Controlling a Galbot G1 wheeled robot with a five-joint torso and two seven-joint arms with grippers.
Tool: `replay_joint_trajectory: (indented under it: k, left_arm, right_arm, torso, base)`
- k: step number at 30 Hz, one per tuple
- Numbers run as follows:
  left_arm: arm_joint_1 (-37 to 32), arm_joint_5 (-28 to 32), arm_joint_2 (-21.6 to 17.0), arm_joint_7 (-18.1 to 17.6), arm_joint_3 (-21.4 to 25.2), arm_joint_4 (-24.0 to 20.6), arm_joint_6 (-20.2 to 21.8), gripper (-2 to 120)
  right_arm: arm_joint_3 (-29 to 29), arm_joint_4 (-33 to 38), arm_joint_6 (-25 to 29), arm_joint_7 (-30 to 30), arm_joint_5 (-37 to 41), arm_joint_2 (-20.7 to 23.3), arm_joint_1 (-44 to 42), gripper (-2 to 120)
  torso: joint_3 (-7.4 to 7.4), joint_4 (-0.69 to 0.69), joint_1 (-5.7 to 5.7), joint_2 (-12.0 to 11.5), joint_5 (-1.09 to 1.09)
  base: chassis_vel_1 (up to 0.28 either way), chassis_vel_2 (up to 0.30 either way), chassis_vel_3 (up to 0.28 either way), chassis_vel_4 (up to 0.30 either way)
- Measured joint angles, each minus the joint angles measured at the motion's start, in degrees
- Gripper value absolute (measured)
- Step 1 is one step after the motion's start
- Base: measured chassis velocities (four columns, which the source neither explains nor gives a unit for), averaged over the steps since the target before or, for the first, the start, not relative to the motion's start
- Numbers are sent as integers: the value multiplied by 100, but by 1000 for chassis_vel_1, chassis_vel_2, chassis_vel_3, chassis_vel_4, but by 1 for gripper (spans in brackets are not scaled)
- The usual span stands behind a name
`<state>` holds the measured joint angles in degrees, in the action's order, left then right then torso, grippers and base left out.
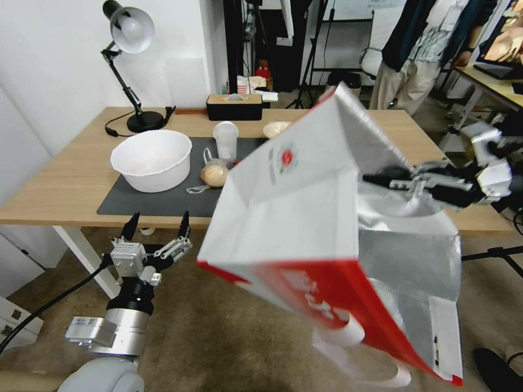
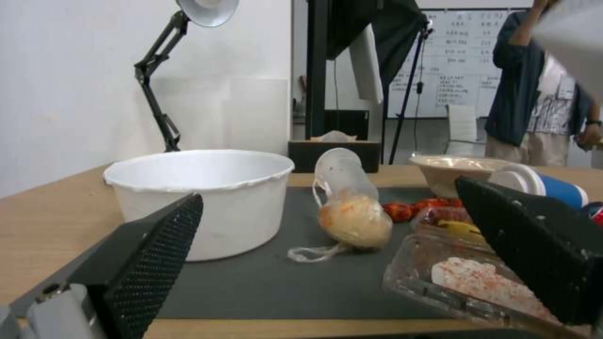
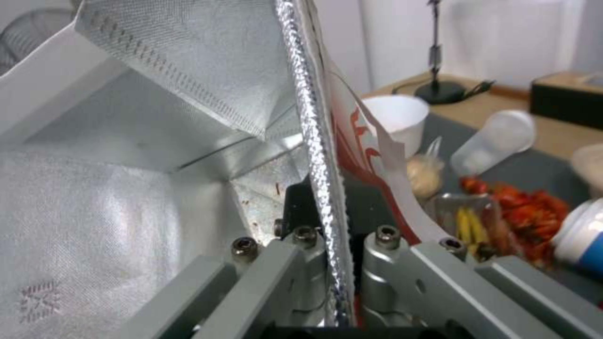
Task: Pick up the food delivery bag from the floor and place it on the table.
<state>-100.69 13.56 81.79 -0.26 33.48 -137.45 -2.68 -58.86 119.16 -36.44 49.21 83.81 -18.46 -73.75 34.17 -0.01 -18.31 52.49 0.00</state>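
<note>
Light-wood table (image 1: 65, 179) crowded with white bowl (image 1: 151, 159), cup (image 1: 225, 139), food on grey mat (image 1: 158, 202). Food delivery bag (image 1: 305, 218) held aloft, tilted, clear of floor (image 1: 218, 337), near table front edge; rim clamped between right gripper (image 1: 381, 178) jaws, likely for lifting over. Left gripper (image 1: 158, 226) parked low, jaws apart.

Print on the food delivery bag (image 1: 305, 218) is too blurred to read.
</note>
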Motion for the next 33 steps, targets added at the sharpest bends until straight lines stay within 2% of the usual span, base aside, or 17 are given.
replay_joint_trajectory:
  k: [1,3,4,7,8,10,14,16,18,19,21,22,24,33]
  left_arm:
    - [0,0,0,0,-1,0,0,100]
    - [-1,-20,24,0,-20,10,-2,100]
    - [-1,-20,24,0,-20,10,-2,100]
    - [-8,-62,40,-1,-45,18,-3,100]
    - [-8,-62,40,-1,-45,18,-3,100]
    - [7,-81,50,-2,-64,44,-3,100]
    - [28,-104,69,-3,-89,76,-3,100]
    - [51,-144,97,-4,-134,128,-4,100]
    - [54,-147,99,-4,-139,136,-4,100]
    - [62,-153,99,-4,-149,156,-5,100]
    - [73,-156,94,-4,-151,171,-5,100]
    - [73,-156,94,-4,-151,171,-5,100]
    - [79,-162,85,-4,-158,183,-6,100]
    - [61,-196,90,-1,-175,188,-13,100]
  right_arm:
    - [-12,-4,0,-18,16,0,0,0]
    - [-242,-96,-9,-571,588,0,41,0]
    - [-242,-96,-9,-571,588,0,41,0]
    - [-309,-243,6,-1457,1360,12,283,0]
    - [-309,-243,6,-1457,1360,12,283,0]
    - [-357,-423,13,-2257,1915,41,469,0]
    - [-417,-565,2,-2634,2173,41,552,0]
    - [-589,-769,-14,-3159,2470,15,596,0]
    - [-611,-812,-22,-3276,2527,15,612,0]
    - [-618,-936,-34,-3700,2700,22,706,0]
    - [-494,-1087,-34,-4103,2836,34,923,0]
    - [-494,-1087,-34,-4103,2836,34,923,0]
    - [-106,-1347,14,-4737,2968,39,1443,0]
    - [310,-1789,43,-5775,3349,12,1879,0]
  torso:
    - [0,0,0,0,0]
    - [0,0,0,-1,0]
    - [0,0,0,-1,0]
    - [-1,0,1,-1,0]
    - [-1,0,1,-1,0]
    - [-1,1,1,-2,0]
    - [-1,1,1,-2,0]
    - [-1,0,1,-3,1]
    - [-1,-1,1,-3,1]
    - [-2,-1,2,-3,1]
    - [-2,0,2,-3,0]
    - [-2,0,2,-3,0]
    - [-2,1,2,-4,1]
    - [-2,1,2,-4,0]
  base:
    - [0,0,0,0]
    - [0,0,0,0]
    - [0,0,0,0]
    - [0,0,0,0]
    - [0,0,0,0]
    - [0,0,0,0]
    - [0,0,0,0]
    - [0,0,0,0]
    - [0,0,0,0]
    - [0,0,0,0]
    - [0,0,0,0]
    - [0,0,0,0]
    - [0,0,0,0]
    - [0,0,0,0]
